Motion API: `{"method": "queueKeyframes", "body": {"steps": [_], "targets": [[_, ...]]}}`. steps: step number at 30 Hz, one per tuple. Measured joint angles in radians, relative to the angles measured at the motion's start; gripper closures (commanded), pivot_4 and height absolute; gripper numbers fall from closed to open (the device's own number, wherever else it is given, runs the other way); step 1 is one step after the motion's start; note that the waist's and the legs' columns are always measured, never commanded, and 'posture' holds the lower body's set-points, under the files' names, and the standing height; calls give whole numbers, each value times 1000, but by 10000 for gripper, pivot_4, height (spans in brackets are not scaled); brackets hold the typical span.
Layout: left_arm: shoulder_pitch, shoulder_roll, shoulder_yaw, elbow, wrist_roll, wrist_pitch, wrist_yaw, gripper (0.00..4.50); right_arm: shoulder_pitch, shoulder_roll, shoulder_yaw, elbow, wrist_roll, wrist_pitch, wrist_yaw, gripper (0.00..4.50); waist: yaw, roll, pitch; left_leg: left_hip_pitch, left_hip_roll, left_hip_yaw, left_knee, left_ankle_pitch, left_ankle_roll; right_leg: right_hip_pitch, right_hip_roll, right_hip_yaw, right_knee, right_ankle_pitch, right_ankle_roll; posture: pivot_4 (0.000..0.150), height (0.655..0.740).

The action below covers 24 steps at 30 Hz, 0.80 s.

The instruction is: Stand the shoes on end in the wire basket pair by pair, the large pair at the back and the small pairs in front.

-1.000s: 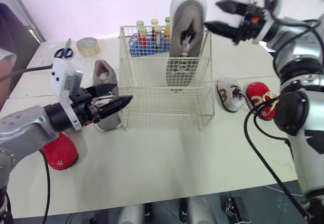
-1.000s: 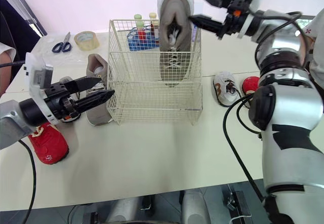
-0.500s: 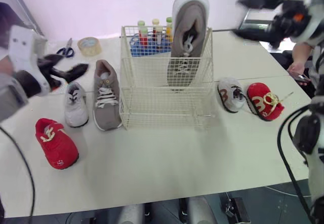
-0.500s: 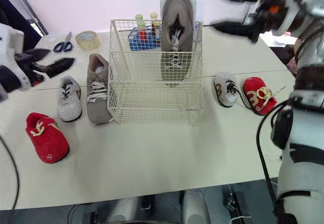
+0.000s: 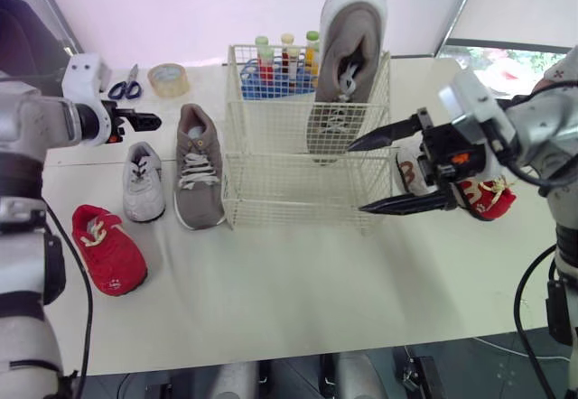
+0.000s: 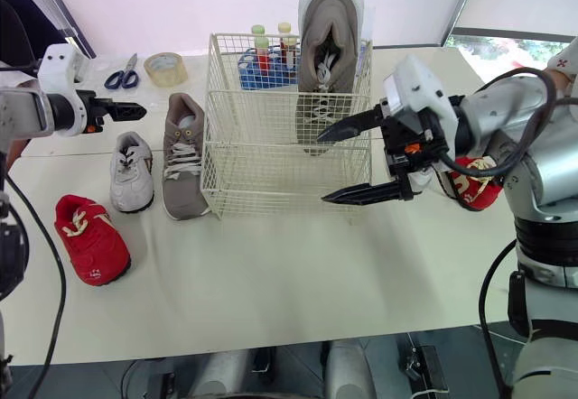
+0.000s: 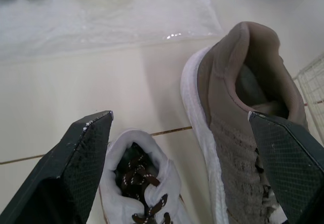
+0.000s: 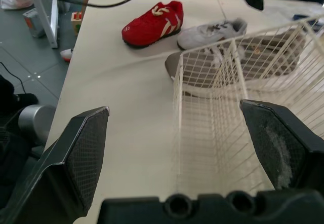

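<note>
A white wire basket (image 5: 298, 160) stands mid-table with one large grey shoe (image 5: 348, 65) on end at its back right. Its mate (image 5: 197, 164) lies flat left of the basket, beside a small white shoe (image 5: 143, 182) and a small red shoe (image 5: 107, 247). Right of the basket lie a small white shoe (image 5: 406, 166) and a red shoe (image 5: 485, 197). My left gripper (image 5: 140, 121) is open and empty, hovering behind the left-hand shoes. My right gripper (image 5: 354, 177) is open and empty, level with the basket's front right corner and in front of the right-hand small shoes.
Scissors (image 5: 122, 88) and a tape roll (image 5: 168, 78) lie at the back left. A blue rack of bottles (image 5: 271, 69) stands right behind the basket. The table's front strip is bare.
My right gripper has swung down from right of the standing shoe to the basket's front right. My left gripper has moved from in front of the flat grey shoe to back left.
</note>
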Motion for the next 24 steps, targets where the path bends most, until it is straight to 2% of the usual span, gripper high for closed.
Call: {"method": "queueKeyframes", "body": {"steps": [5, 9, 19, 22, 24], "targets": [[-106, -81, -29, 183, 89, -5, -111, 1053, 49, -26, -7, -70, 38, 25, -42, 0, -3, -1, 0, 0, 0, 0, 0, 0, 1, 0, 0, 0, 0, 0, 0, 1500, 7400], [-160, -107, -29, 276, 161, -18, -156, 1053, 109, -54, -24, -113, 62, 46, -78, 0, -6, -1, 1, 0, 1, 0, 0, 0, 3, -1, -1, 0, 0, 0, 0, 1500, 7400], [-165, -232, -69, 425, 324, -58, -220, 1053, 97, -90, -49, -148, 116, 63, -139, 0, -3, -2, 1, -2, 1, 0, 2, 0, 4, -1, -3, 0, 0, 0, 0, 1500, 7400], [-165, -271, -66, 463, 358, -109, -211, 9358, 62, -100, -75, -154, 154, 68, -150, 0, -2, -3, 0, -2, 1, 0, 2, 0, 4, 0, -4, 0, 0, 0, 0, 1500, 7400], [-165, -284, -53, 483, 371, -140, -206, 20114, 62, -114, -74, -157, 157, 72, -156, 0, -3, -3, 0, -1, 1, 0, 2, -1, 3, 0, -4, 0, 0, 0, 1, 1500, 7400]]}}
